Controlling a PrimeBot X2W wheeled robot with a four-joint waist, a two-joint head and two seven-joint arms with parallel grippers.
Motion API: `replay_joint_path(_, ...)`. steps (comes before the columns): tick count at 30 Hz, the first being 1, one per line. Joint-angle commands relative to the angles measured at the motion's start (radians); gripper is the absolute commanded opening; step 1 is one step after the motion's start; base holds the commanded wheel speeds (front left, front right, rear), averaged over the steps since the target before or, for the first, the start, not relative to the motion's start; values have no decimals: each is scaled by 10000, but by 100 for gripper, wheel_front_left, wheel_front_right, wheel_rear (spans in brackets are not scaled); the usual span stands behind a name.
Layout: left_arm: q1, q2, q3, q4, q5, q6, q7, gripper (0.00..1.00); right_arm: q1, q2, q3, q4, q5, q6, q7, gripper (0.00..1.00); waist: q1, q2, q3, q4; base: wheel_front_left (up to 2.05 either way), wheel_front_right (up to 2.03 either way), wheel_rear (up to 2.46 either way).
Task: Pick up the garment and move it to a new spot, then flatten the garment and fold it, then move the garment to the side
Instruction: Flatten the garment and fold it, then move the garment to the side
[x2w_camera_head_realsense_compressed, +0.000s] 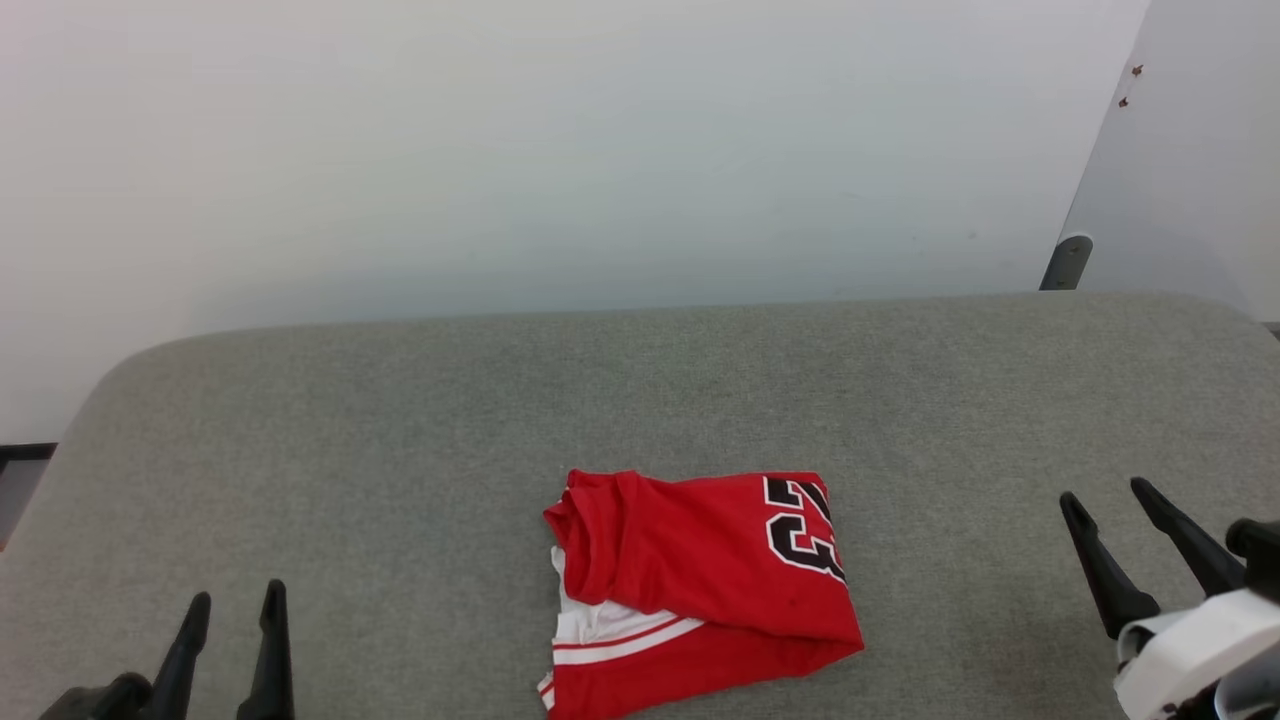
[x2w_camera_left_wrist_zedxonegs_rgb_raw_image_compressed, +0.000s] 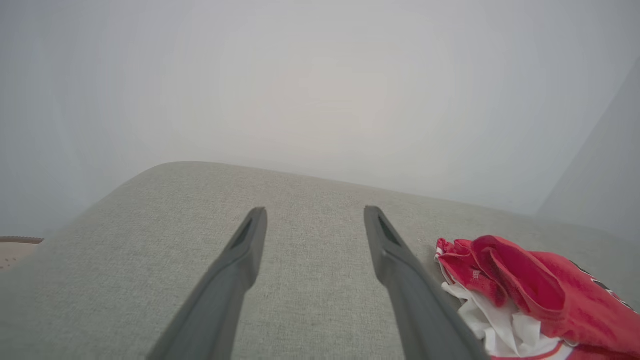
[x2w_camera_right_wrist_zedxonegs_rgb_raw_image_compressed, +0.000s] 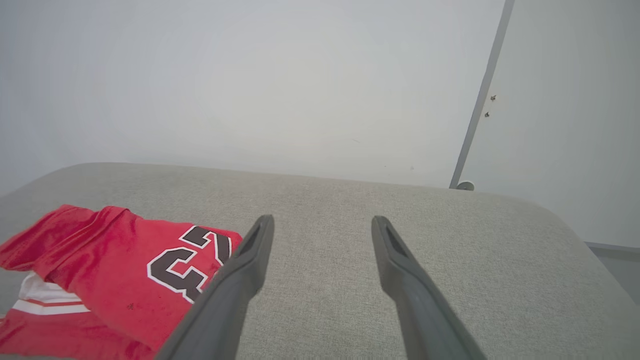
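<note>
At the near left corner of the grey fabric-covered table (x2w_camera_head_realsense_compressed: 400, 420), the left gripper (x2w_camera_head_realsense_compressed: 239, 591) points away from the robot. Its two dark fingers are spread apart with nothing between them, and in the left wrist view bare table cloth shows through the gap. To its right, and well apart from it, the garment (x2w_camera_head_realsense_compressed: 700, 570) lies by the middle of the table's near edge, a red jersey folded into a rough rectangle. Its left end is bunched into thick red folds, and below them a white sleeve with red-and-white stripe trim peeks out. A black number outlined in white sits at the far right corner of the top layer, partly wrapped over the fold. Further right, near the table's right edge and clear of the garment, the right gripper (x2w_camera_head_realsense_compressed: 1104, 490) has its jaws wide and empty, fingers angled toward the far left. In the right wrist view the numbered end lies to the left of those fingers. A pale wall (x2w_camera_head_realsense_compressed: 600, 150) stands beyond the table's far edge, and a pale panel (x2w_camera_head_realsense_compressed: 1200, 150) stands past the far right corner
</note>
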Motion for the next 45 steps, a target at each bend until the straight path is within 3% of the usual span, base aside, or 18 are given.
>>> replay_joint_path(1, 103, 52, 24, -27, -44, -30, 5, 100, 175, 36, -120, -67, -92, -9, -40, 100, 0, 0, -15, 13, 0, 0, 0)
replay_joint_path(11, 149, 208, -62, -144, -136, -30, 4, 100, 710, 362, -786, -446, -405, -9, -14, 100, 0, 0, -29, 66, 0, 0, 0)
replay_joint_path(26, 63, 248, -153, -220, -179, -26, 4, 100, 904, 738, -1006, -774, -616, -9, 453, 100, 0, 0, 89, 244, 0, 0, 0)
replay_joint_path(33, -214, 269, -344, -229, -141, 37, 74, 100, 464, 830, -411, -604, -343, -9, 1079, 100, 0, 0, 171, 885, 0, 0, 0)
replay_joint_path(45, -620, 172, -940, -182, -83, 38, 326, 100, -503, 673, 281, 654, 171, -9, 2201, 100, 0, 0, 262, 2651, 0, 0, 0)
